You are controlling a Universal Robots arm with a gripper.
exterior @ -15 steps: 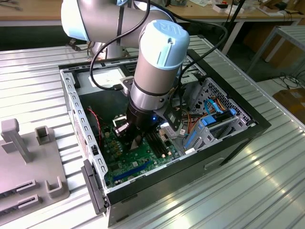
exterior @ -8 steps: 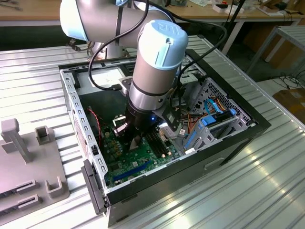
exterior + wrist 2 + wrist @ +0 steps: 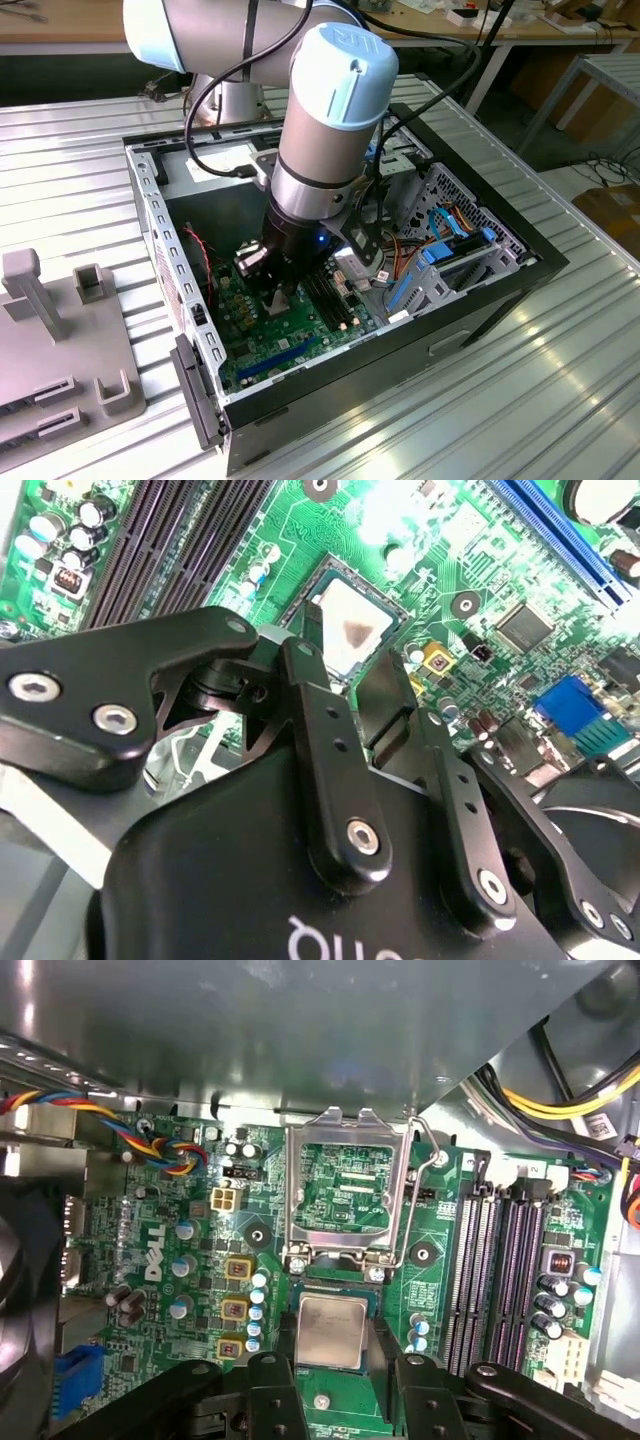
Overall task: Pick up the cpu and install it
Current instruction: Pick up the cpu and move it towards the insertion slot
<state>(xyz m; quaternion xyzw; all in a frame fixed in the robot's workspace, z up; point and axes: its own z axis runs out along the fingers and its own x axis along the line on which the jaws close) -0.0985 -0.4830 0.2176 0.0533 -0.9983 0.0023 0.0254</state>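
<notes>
1. The gripper [image 3: 348, 652] appears clamped on the cpu [image 3: 332, 1331], fingers against two opposite edges.
2. The cpu lies level in its socket [image 3: 303, 588], seemingly seated.
3. Beyond, the retention frame [image 3: 347, 1185] stands flipped open, so release and latching remain.

Arches in from the far side at the exterior view's left as a thick silver arm [image 3: 190, 30] with pale blue caps [image 3: 355, 75], then turns at the wrist [image 3: 320, 140] to point steeply down. Ends in a black gripper [image 3: 282, 298] held low, its lower end leaning slightly toward the exterior view's left. Appears in both wrist views as black linked bars [image 3: 330, 770] with bright screws [image 3: 362, 835].
</notes>
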